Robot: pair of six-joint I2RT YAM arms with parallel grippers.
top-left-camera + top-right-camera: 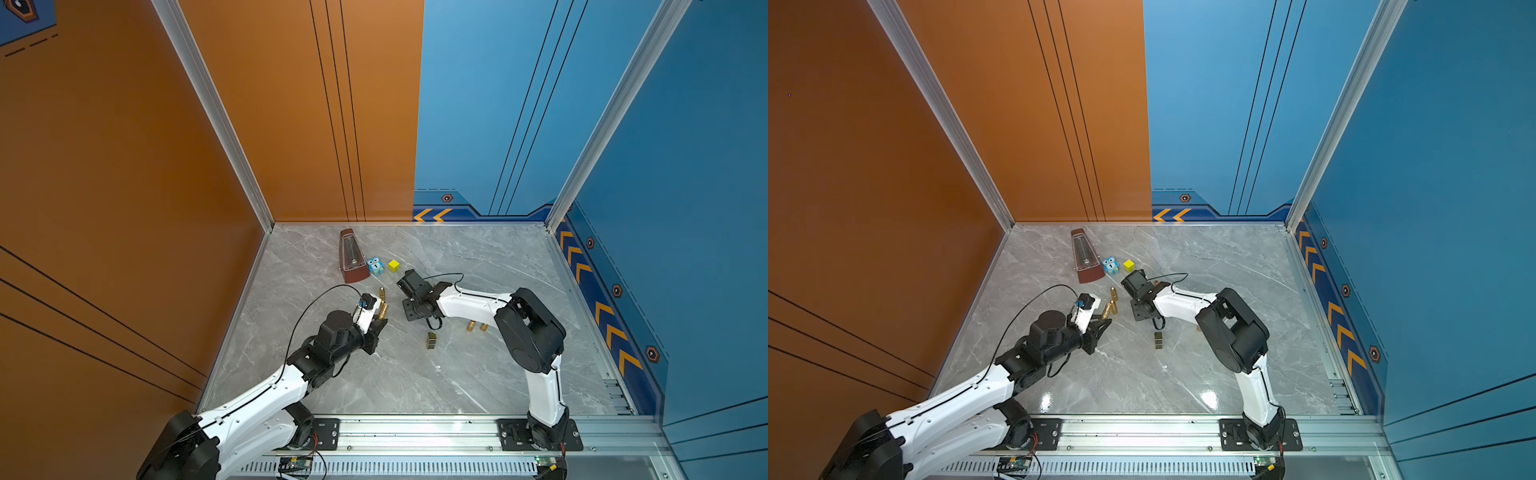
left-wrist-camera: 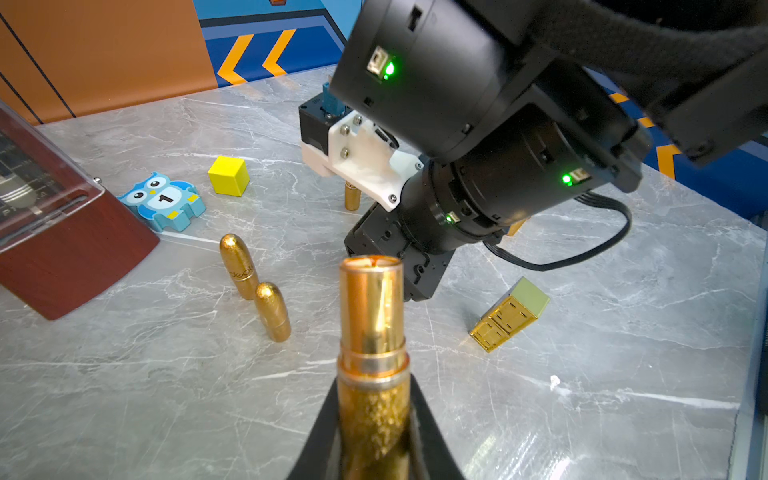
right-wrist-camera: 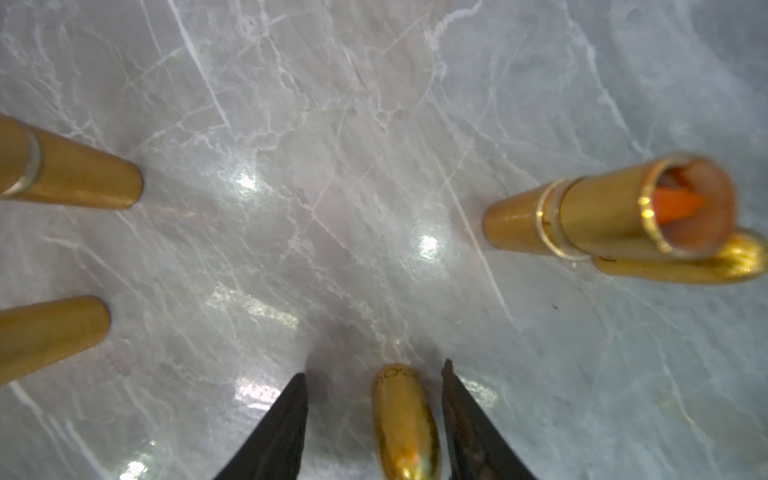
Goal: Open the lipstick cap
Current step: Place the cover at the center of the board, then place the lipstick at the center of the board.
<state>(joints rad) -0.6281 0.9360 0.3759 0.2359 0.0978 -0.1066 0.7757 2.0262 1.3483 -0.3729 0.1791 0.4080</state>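
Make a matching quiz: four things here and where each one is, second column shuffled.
1 lipstick tube
2 loose gold cap
3 square gold case
4 yellow cube

A beside the owl toy
B between the jaws of the open right gripper
C held uncapped in the left gripper
D standing upright on the table

Pairs: 1-C, 2-B, 3-D, 4-A

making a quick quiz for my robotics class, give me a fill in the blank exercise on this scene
1. The left gripper is shut on a gold lipstick tube whose cap is ____.
2. The right gripper has its jaws ____ on either side of a gold cap.
3. The blue owl block bears the number ____.
4. The cube near the owl is coloured ____.
Missing words: off; open; 1; yellow
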